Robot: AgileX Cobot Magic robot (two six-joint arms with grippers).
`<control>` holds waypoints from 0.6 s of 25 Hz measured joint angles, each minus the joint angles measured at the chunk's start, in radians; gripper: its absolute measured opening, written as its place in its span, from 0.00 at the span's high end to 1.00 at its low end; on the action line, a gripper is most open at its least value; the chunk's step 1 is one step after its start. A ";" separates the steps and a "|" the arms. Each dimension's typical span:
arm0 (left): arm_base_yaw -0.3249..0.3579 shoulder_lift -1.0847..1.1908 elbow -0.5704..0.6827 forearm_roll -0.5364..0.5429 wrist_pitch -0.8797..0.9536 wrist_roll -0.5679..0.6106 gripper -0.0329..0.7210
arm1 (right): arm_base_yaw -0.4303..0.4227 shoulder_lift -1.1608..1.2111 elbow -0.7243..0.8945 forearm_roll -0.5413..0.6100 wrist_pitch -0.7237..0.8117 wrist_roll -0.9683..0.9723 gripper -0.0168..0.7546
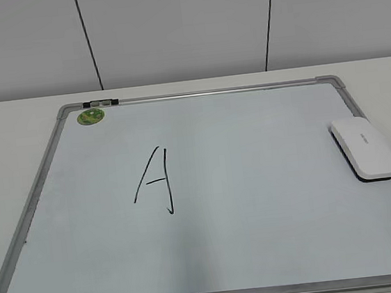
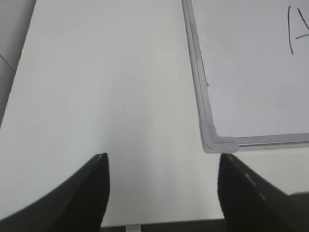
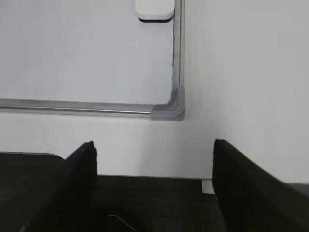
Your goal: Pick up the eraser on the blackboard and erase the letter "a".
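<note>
The white eraser (image 1: 364, 147) lies flat on the whiteboard (image 1: 40, 182) at its right edge, dark felt down. Its near end shows at the top of the right wrist view (image 3: 154, 8). A large capital "A" (image 1: 155, 181) is drawn left of the board's middle. No small lowercase "a" shows in any view. My left gripper (image 2: 161, 157) is open and empty over the table, beside the board's near left corner (image 2: 212, 140). My right gripper (image 3: 154, 144) is open and empty at the table's front edge, before the board's near right corner (image 3: 169, 112). Neither gripper shows in the exterior view.
A round green sticker (image 1: 90, 116) sits at the board's far left corner. White table (image 2: 106, 87) lies left and right of the board. A grey panelled wall (image 1: 183, 29) stands behind the table. The dark table edge (image 3: 154, 193) is under my right gripper.
</note>
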 joint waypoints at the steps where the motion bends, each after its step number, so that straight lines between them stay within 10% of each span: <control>1: 0.000 0.000 0.007 0.003 -0.015 0.000 0.27 | 0.004 -0.004 0.024 -0.001 -0.009 -0.002 0.26; 15: 0.000 0.000 0.065 0.007 -0.073 -0.001 0.28 | 0.006 -0.035 0.068 -0.003 -0.094 -0.005 0.26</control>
